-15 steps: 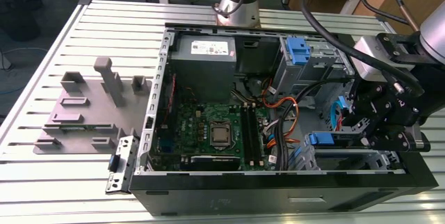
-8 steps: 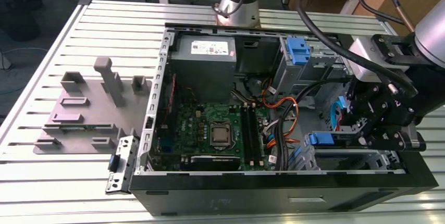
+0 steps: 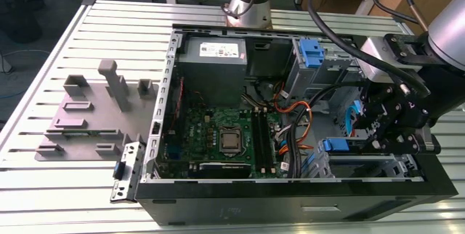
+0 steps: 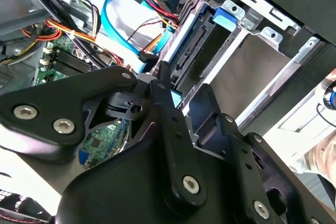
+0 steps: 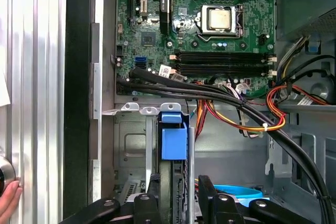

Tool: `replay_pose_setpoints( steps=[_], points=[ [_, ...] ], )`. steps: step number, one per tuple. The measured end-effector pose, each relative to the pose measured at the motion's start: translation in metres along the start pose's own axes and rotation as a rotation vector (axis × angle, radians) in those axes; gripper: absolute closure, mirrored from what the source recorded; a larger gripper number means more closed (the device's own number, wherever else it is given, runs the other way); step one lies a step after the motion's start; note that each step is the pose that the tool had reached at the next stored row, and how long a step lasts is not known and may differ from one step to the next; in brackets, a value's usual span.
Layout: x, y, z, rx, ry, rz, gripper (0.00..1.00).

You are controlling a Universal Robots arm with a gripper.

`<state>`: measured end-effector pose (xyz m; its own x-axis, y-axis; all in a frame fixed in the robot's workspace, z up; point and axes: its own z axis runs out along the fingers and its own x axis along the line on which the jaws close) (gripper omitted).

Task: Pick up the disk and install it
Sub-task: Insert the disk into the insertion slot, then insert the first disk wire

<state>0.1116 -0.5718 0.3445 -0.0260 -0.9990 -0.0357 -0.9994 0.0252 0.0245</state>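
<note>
We see the black steel computer case [image 3: 291,207] lying on its side on the slotted aluminium table [image 3: 73,190], which we take to be so that its open flank faces up and the arm can reach in from above. The disk [image 5: 173,142], a flat silver-metal hard drive with blue plastic side rails and a blue handle, stands on its narrow edge inside the bare-metal drive cage [image 5: 131,145] at the case's front corner. In the exterior view its handle [image 3: 336,145] points toward the green motherboard [image 3: 218,136], the side from which a drive would slide in or out. The black gripper [image 5: 178,198] has its jaws open, set apart over the disk. In the second wrist view [image 4: 181,98] only a small bit of blue shows beyond the open gap between them, so we judge it not closed on the disk. Taking it by the flat faces would keep the drive square to the cage's guides. The bundle of black and orange cables [image 5: 236,103] runs just beside the cage mouth, clear of the disk.
</note>
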Motion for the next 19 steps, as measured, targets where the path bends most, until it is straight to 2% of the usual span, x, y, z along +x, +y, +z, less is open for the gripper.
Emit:
replay_pose_setpoints(
  steps=[11, 19],
  points=[
    [-0.0006, 0.0001, -0.0006, 0.0000, 0.0003, 0.000, 0.58],
    [-0.0023, 0.0003, -0.0089, 0.0000, 0.0002, 0.000, 0.58]
  ],
)
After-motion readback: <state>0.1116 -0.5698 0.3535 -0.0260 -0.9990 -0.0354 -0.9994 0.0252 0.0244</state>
